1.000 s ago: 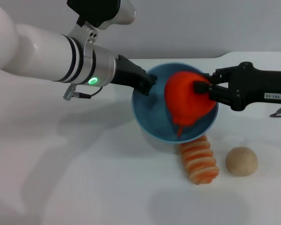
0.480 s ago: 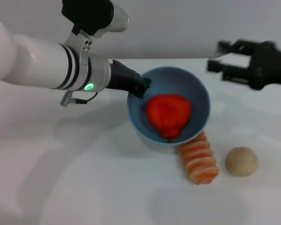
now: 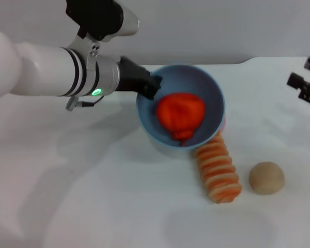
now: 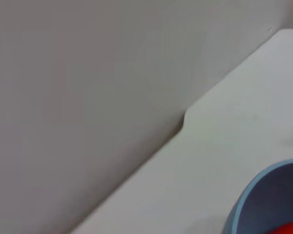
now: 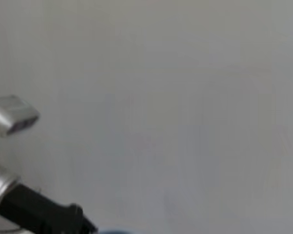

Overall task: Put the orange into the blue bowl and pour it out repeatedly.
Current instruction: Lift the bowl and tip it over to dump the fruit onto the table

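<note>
Now the orange [image 3: 180, 114] sits in the blue bowl [image 3: 213, 93], tilted in the left gripper [image 3: 151, 86] clamped on its rim (right gripper [image 3: 306, 82] empty, fingers apart, well aside), so pouring likely comes next, needing more tilt

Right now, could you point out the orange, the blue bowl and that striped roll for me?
the orange [image 3: 180, 115], head view, on the middle of its red-orange skin.
the blue bowl [image 3: 213, 95], head view, on its bare inner wall.
the striped roll [image 3: 219, 173], head view, on the middle of its ridged body.

Red-orange orange [image 3: 180, 114]; light-blue bowl [image 3: 213, 93]; orange-and-cream striped roll [image 3: 218, 170]; tan ball [image 3: 266, 177]
</note>
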